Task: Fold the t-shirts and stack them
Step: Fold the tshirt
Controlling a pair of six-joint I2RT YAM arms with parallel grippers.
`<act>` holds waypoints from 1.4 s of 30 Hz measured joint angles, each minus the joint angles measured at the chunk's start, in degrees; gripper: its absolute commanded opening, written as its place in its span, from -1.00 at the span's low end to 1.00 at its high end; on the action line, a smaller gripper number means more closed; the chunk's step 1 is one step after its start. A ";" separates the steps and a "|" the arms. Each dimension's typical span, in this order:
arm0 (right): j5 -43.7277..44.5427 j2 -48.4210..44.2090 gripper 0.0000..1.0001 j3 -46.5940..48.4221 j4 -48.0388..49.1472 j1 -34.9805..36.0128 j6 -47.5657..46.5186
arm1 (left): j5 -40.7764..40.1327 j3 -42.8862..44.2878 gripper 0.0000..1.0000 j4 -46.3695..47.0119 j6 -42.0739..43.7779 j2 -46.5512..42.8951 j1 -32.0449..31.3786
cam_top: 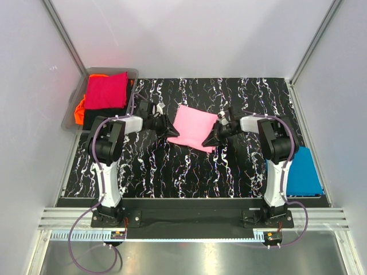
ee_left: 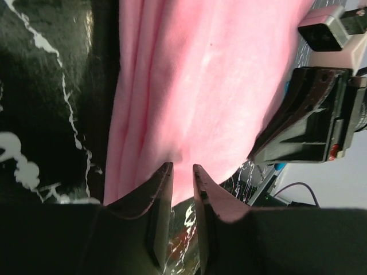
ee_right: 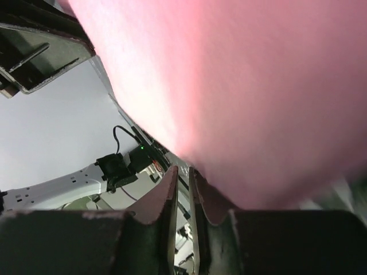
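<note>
Pink t-shirt lies folded into a rough rectangle, turned slightly askew, at the middle of the table.

Top external view: The left gripper sits at the shirt's left edge and the right gripper at its near right corner. A blue t-shirt lies folded at the table's right edge, beside the right arm. A grey bin off the far left corner holds a crimson t-shirt on top, with an orange t-shirt and a black t-shirt under it. The table is black with white marble veining. White panels and metal posts enclose the cell, and a metal rail runs along the near edge.

Left wrist view: The pink t-shirt shows soft lengthwise folds along its left side. The left gripper has its jaws a narrow slot apart, with the cloth's edge at the tips. Whether the cloth is pinched cannot be told.

Right wrist view: The pink t-shirt fills the upper frame, smooth and plain. The right gripper has its jaws nearly together, and the cloth's lower edge meets the tips. A grip cannot be confirmed. A small green light glows on a black module beyond.
</note>
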 measured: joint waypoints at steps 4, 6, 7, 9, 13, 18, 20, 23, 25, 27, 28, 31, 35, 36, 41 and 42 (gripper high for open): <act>0.13 -5.16 -0.56 -2.97 -1.36 -2.32 0.15 | -0.63 0.00 -0.40 -3.04 0.59 -3.23 0.00; 0.20 -7.13 -0.54 -2.73 -1.66 -2.40 0.61 | -0.81 0.00 -0.39 -3.58 0.37 -6.19 -0.33; 0.15 -7.67 -0.53 -2.05 -1.81 -2.14 1.01 | -0.85 0.00 -0.40 -3.48 0.04 -7.65 -0.46; 0.31 -7.67 -0.53 0.26 -1.68 -1.42 1.88 | -0.79 0.00 -0.42 -2.08 -1.22 -9.75 -1.20; 0.39 -5.84 -0.53 4.39 0.17 -0.57 4.15 | -0.57 -0.13 -0.45 3.87 -5.66 -9.44 -4.59; 0.70 -2.54 -0.54 2.45 4.42 -0.90 6.05 | -0.33 -2.10 -0.48 11.87 -10.40 -4.26 -9.27; 0.79 -2.08 -0.53 -0.11 4.92 -1.60 6.25 | -0.20 -3.17 -0.49 13.11 -11.04 -1.77 -9.81; 0.83 -1.70 -0.54 -2.01 4.81 -3.43 6.25 | 0.31 -3.58 -0.49 12.87 -11.34 1.57 -9.29; 0.79 -1.70 -0.53 -2.05 5.05 -4.85 6.27 | 0.94 -3.48 -0.46 12.55 -10.88 1.49 -8.70; 0.81 -1.73 -0.51 -1.70 5.42 -6.03 6.45 | 0.94 -2.86 -0.38 11.63 -9.88 0.96 -8.11; 0.81 -1.73 -0.50 -1.36 5.40 -6.54 6.64 | 0.85 -2.27 -0.35 10.73 -9.20 0.63 -7.69; 0.85 -1.73 -0.42 0.76 5.46 -7.15 7.52 | 0.74 1.70 -0.34 7.76 -7.63 0.07 -6.03; 1.68 -1.57 -0.34 5.55 5.51 -7.15 9.42 | 1.22 9.49 -0.35 8.79 -8.85 1.25 -3.23; 2.08 -1.33 -0.33 7.13 5.66 -7.15 9.88 | 1.31 11.23 -0.35 10.05 -9.51 2.01 -2.60; 3.34 3.65 -0.30 16.35 6.56 -7.34 11.63 | 1.88 16.76 -0.36 19.06 -15.45 9.31 -0.35; 3.41 5.22 -0.30 18.03 6.95 -7.41 11.87 | 1.99 17.59 -0.36 21.11 -16.83 11.63 -0.13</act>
